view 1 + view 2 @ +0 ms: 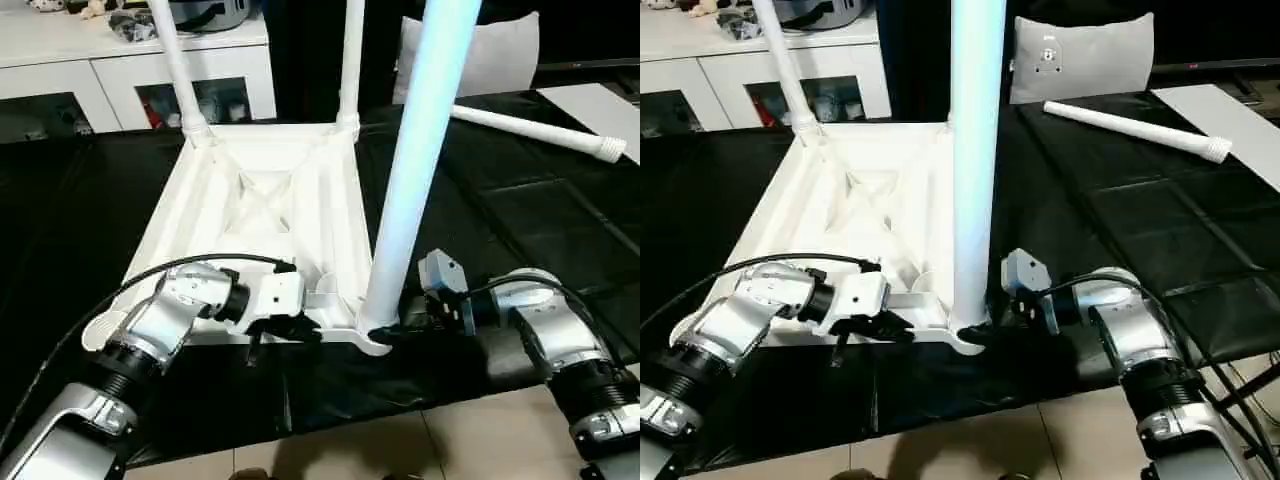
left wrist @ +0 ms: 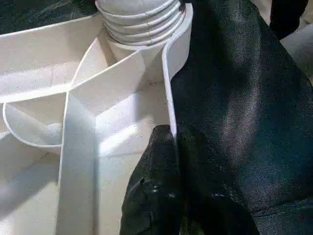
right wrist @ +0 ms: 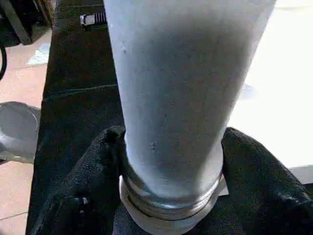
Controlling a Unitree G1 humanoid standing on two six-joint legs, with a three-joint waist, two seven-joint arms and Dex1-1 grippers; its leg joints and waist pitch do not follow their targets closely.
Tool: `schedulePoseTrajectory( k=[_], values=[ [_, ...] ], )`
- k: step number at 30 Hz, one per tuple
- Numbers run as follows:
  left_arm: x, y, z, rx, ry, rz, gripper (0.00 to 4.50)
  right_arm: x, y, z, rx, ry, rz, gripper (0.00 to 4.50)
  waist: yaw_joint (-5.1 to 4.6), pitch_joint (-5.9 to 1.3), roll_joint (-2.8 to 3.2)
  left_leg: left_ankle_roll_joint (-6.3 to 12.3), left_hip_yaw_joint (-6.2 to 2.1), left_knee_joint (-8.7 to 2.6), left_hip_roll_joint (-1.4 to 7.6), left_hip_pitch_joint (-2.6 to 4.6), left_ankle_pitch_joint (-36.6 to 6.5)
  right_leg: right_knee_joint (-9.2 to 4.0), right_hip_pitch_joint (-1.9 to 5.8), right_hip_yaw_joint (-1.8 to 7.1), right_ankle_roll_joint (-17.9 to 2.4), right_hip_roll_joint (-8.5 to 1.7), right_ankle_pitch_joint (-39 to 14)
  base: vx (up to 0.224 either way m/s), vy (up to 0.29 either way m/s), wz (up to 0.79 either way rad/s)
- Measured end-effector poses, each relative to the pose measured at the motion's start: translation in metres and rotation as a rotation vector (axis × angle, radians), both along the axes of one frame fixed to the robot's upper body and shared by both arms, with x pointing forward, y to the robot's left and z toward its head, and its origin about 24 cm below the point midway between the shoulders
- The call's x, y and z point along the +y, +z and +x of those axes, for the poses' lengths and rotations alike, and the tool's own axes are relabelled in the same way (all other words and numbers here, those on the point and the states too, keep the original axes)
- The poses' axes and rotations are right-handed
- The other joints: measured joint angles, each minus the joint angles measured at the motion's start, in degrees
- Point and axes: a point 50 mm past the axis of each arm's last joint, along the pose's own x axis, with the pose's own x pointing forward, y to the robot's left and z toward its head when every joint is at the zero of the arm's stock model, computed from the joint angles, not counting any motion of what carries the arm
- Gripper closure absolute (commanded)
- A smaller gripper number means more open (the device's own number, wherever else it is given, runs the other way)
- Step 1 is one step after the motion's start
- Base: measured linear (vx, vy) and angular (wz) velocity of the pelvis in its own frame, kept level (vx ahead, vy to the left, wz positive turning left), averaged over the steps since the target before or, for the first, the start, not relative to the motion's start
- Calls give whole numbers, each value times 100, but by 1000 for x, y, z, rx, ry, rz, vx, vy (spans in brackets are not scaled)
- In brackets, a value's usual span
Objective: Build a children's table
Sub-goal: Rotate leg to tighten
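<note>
Right gripper (image 3: 171,196) is down at the near right corner of the table (image 1: 250,210), its two black fingers (image 3: 88,196) wrapped around the base of the near leg (image 1: 420,150), one on each side, clamped on just above the ribbed collar where it meets the corner socket. That leg stands upright, rising out of the top of the head views. Over on the other side, the left gripper (image 2: 173,161) is at the near edge of the table, and the wrist view has it pinching the thin white rim: one finger (image 2: 151,196) inside the frame, the other outside against the black cloth (image 1: 560,220), closed right on the wall. Just beyond those fingers sits the threaded end of the near leg in its socket.

The table itself lies upside down on the cloth, ribbed underside up, diagonal ribs crossing in the middle. Two more legs are up at the far corners, the far left leg (image 1: 172,60) leaning a touch, the far right leg (image 1: 350,60) straight. The near left corner, behind the left wrist, can't be made out. A loose leg (image 1: 535,130) lies flat on the cloth, well off to the right, threaded end pointing right. Behind it all, a white cabinet (image 1: 90,75) with glass doors, and pale floor (image 1: 450,440) at the near edge
</note>
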Motion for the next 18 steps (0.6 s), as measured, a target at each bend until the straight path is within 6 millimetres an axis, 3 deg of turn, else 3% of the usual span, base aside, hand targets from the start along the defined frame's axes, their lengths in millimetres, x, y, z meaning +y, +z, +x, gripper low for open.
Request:
schedulePoseTrajectory(
  k=[6,9,13,16,18],
  values=[
    [1,-3,-4,55,87,-49,450,3,-4,-5,59,-65,43,186,0,-4,5,0,0,-1,0,5,0,4,2,2,-2,0,-3,0,0,0],
    [3,-8,-7,84,240,-86,450,10,-9,-2,82,-190,63,186,-76,-17,-2,-18,4,-1,0,26,-1,6,14,5,16,0,-13,0,0,0],
    [-13,-12,-1,105,521,-149,450,28,-20,18,93,-565,140,186,-492,-21,-60,-47,-1,4,-2,78,15,-23,30,-12,16,4,-13,-26,3,-7],
    [-26,-14,0,106,600,-177,450,34,-21,27,102,-701,160,186,-668,-21,-63,-46,-63,-5,4,40,15,-137,43,-116,16,4,-13,-17,4,-4],
    [-31,-13,3,76,660,-170,450,44,-22,33,119,-791,178,186,-717,-25,-57,-46,-107,-8,8,12,15,-201,59,-182,15,1,-12,0,0,0]
  ],
)
